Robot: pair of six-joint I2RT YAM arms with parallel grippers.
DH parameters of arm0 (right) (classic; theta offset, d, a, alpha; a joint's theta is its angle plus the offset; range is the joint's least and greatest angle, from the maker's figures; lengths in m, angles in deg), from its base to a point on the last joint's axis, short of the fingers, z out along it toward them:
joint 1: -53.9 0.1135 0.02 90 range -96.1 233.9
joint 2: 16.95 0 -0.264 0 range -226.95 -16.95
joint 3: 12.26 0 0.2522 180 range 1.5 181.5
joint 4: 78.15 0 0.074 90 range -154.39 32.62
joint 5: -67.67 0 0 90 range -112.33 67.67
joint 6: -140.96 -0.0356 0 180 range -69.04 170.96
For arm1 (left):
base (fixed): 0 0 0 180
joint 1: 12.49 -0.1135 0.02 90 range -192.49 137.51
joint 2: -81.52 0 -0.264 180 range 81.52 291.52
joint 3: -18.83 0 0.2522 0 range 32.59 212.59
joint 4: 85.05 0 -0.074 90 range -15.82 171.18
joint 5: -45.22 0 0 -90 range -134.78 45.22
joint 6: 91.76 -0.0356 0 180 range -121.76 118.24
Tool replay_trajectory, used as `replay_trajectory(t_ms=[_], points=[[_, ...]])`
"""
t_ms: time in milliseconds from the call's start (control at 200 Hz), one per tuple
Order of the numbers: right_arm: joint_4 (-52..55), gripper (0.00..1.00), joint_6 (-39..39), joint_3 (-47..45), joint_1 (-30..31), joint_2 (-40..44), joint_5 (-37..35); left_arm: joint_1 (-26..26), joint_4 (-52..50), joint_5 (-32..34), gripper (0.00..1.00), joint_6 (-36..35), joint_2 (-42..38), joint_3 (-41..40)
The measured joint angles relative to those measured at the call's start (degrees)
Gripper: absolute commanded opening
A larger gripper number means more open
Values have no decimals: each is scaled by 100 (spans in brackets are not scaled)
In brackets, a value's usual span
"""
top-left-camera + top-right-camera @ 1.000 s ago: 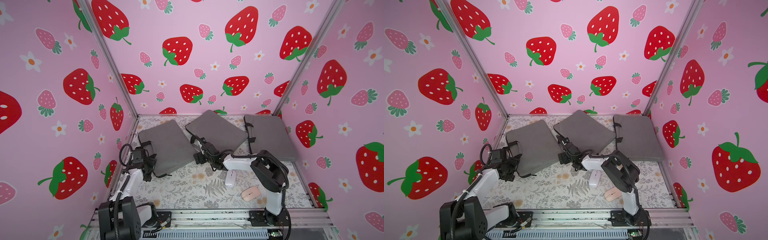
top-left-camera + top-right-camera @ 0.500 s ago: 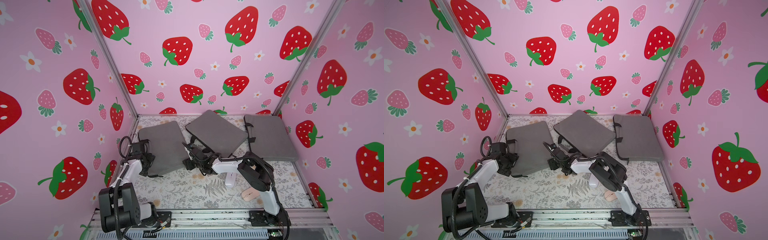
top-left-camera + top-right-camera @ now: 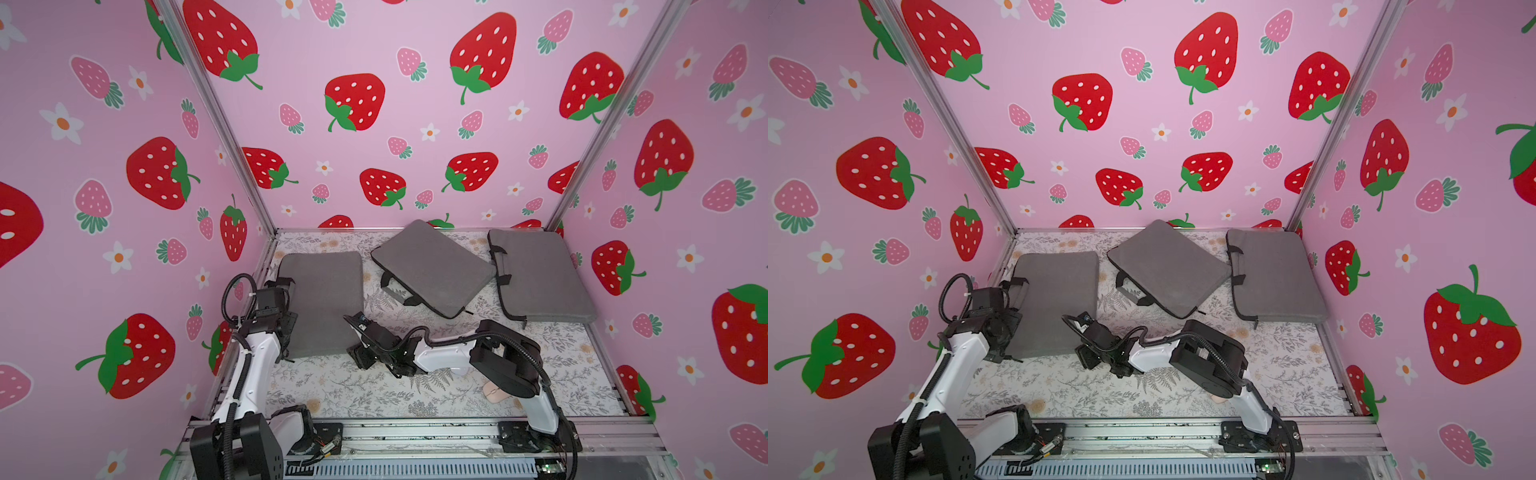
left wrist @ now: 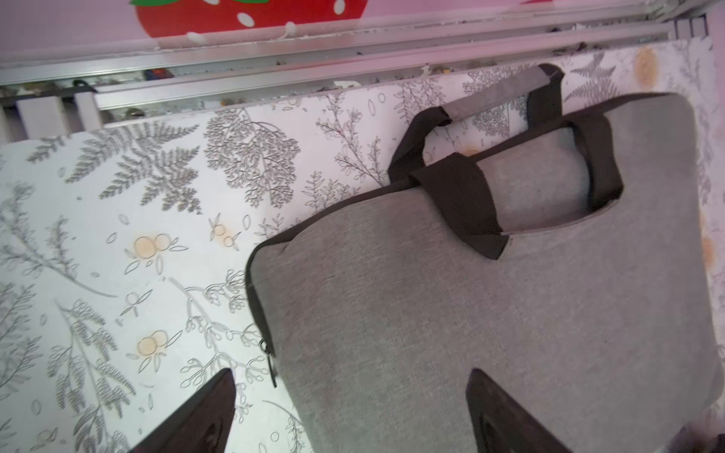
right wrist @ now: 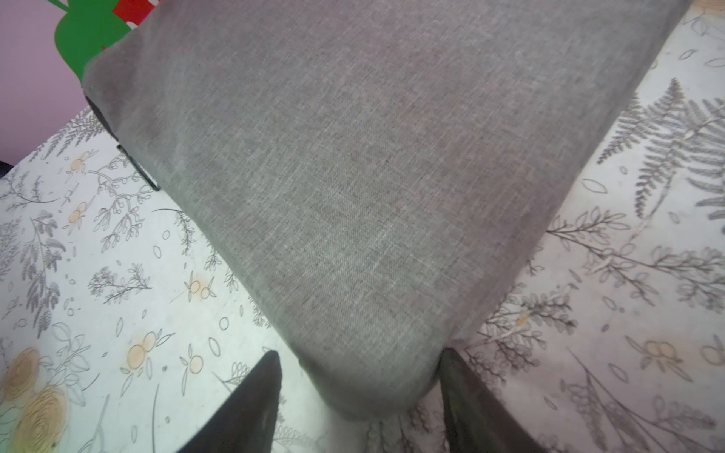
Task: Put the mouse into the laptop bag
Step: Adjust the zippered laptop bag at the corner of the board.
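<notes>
My right gripper (image 5: 359, 353) has swung to the near corner of the laptop bag (image 3: 324, 299), jaws closed on it, pinching; my left gripper (image 4: 352, 370) spreads wider over its zip edge. Bag first, then. The pink mouse (image 3: 494, 392) lies well to the right of my right gripper, half under my elbow (image 3: 507, 365); heading and long axis unreadable

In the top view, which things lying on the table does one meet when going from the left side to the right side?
left laptop bag → middle laptop bag → right laptop bag. The mouse, partly under the right arm, overlaps the last two sideways, so it is left out.
</notes>
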Motion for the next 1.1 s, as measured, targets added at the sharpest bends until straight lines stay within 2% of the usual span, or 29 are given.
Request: replay_trajectory(t_ms=[180,370,510,715,910,1020,1100], points=[[20,65,-2,74,17,-87,-13,0,-289,-446,88,758,-514,-599],[197,66,13,391,15,-258,-22,2,573,-1163,87,1193,-297,-1711],[221,65,24,570,9,-402,-63,11,1174,-1333,88,1246,-11,-1633],[361,65,7,1003,-116,-658,-55,9,2579,-1759,85,879,1156,-1169],[529,63,13,1547,-448,-1038,35,-7,3322,-1954,86,487,1996,-680],[678,74,140,1751,-608,-1126,175,-4,3746,-1982,87,345,2111,-693],[671,88,361,1716,-675,-1102,254,-4,3821,-1989,87,210,2140,-682]])
